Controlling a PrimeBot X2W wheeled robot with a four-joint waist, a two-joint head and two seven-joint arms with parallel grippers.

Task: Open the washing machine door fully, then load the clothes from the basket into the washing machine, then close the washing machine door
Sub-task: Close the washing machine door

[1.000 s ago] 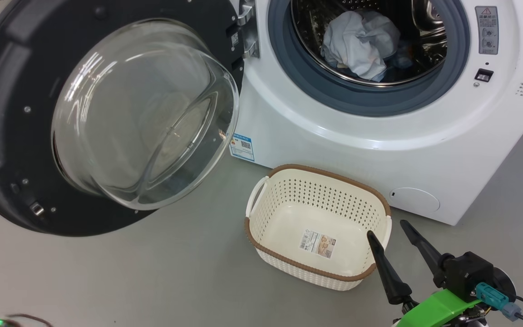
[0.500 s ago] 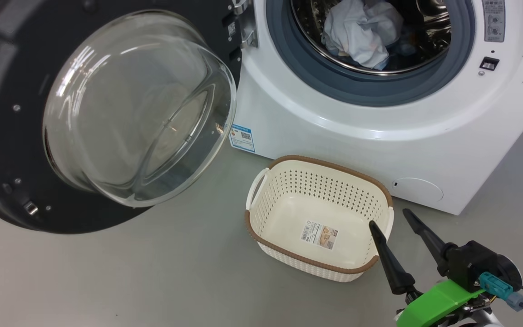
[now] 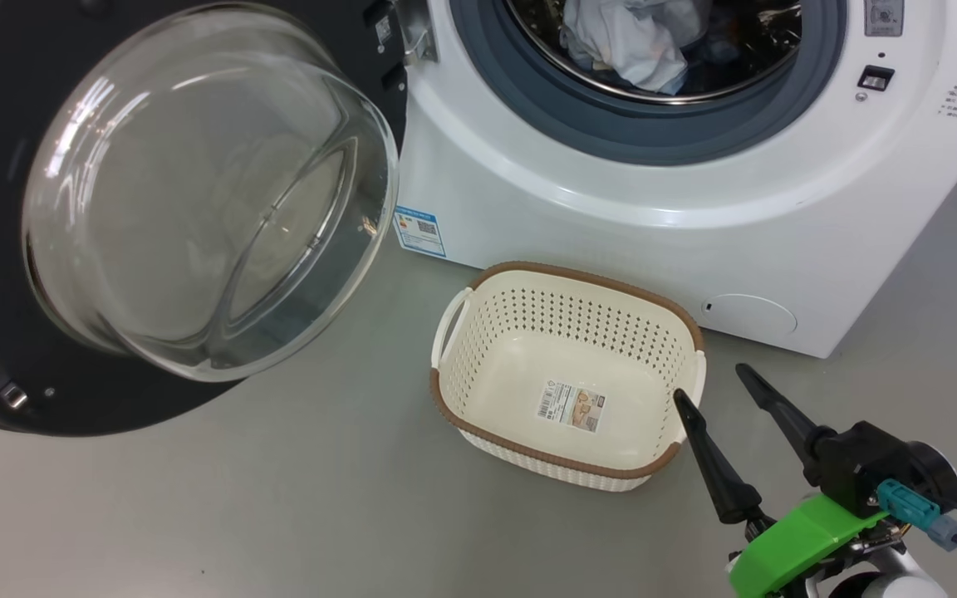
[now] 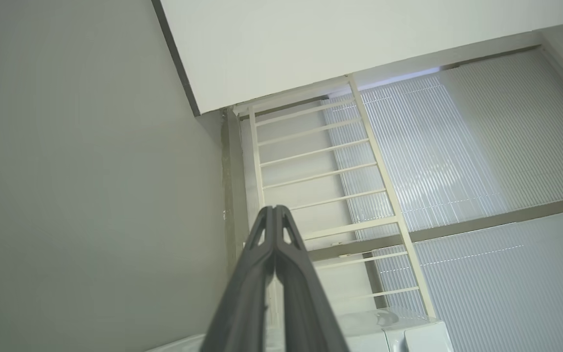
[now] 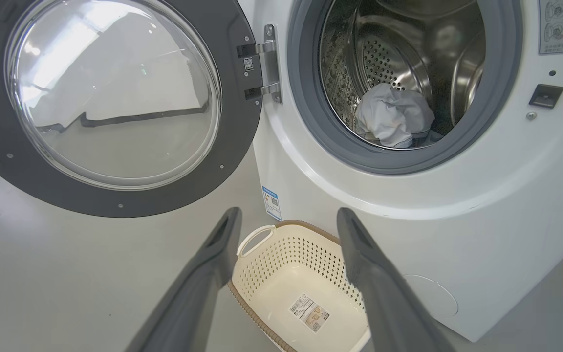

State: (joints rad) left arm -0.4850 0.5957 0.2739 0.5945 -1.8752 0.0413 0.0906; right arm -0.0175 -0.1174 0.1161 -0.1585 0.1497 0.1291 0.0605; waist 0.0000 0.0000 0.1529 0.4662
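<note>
1. The right gripper (image 3: 709, 382) stands spread wide with nothing between its two dark fingers. In the head view, one fingertip (image 3: 679, 399) overlaps the near right corner of the basket (image 3: 578, 320). Whether it touches the rim cannot be told.
2. In the right wrist view, the right gripper (image 5: 289, 212) frames the basket (image 5: 311, 254) between its fingers, pointing toward the machine's front.
3. The left gripper (image 4: 274, 209) has its fingers pressed together on nothing. It points about level at a pale wall and a ladder-like white frame (image 4: 320, 161).
4. The basket sits upright on the grey floor (image 3: 279, 498), just before the lower front edge of the washing machine (image 3: 611, 224). Only a label sticker (image 3: 570, 407) lies on its bottom.
5. The clothes (image 3: 624, 41) are a crumpled pale grey-blue bundle. They lie on the bottom of the steel drum (image 5: 389, 49), behind the grey-blue gasket (image 3: 611, 133).
6. The washing machine door (image 3: 204, 191) is swung wide open to the left on its hinge (image 5: 269, 68), glass bowl facing outward.
7. A small blue energy label (image 3: 419, 231) sits at the machine's lower left front corner. A round filter cover (image 3: 748, 314) is near its lower right corner.
</note>
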